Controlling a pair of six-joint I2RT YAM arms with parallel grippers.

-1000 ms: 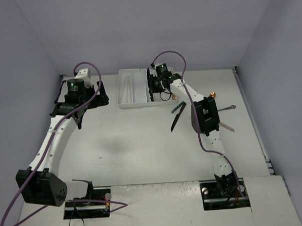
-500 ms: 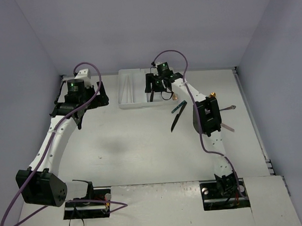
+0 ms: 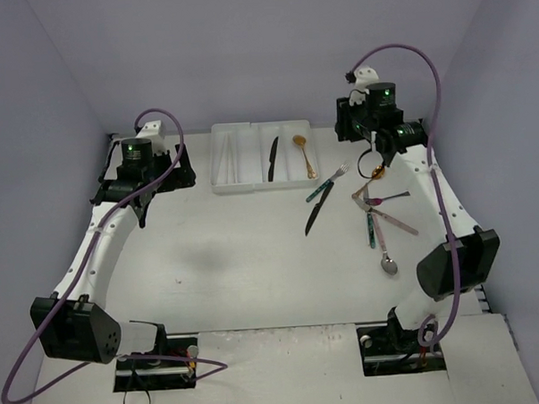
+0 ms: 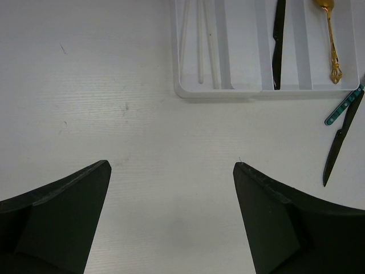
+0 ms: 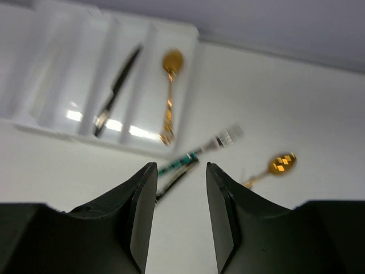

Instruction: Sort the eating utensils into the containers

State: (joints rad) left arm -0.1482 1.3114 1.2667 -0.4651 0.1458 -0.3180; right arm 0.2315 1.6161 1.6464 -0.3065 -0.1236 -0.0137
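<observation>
While the left claw (image 4: 171,166) and right claw (image 5: 179,166) both hang apart and empty, the tray (image 3: 251,187) holds one black knife (image 3: 273,159) and one gold spoon (image 3: 301,152). At its 4 o'clock lie one teal fork (image 3: 326,187) and one loose knife (image 3: 314,217). Overhead, the right claw half hides a second spoon (image 5: 280,164), plain from the wrist. A crossed pile (image 3: 371,226) lies further right.

White table (image 3: 236,257), faint scuffs. Carries white cutlery tray (image 3: 251,188) at far centre. Just right of tray's near corner: teal-handled fork (image 3: 327,186) and black knife (image 3: 313,218), side by side, slanted alike. Further right, loose cluster: gold spoon (image 5: 282,162), pink-handled piece (image 3: 390,198), teal-handled piece (image 3: 372,229), silver spoon (image 3: 389,266) nearest the front edge.
</observation>
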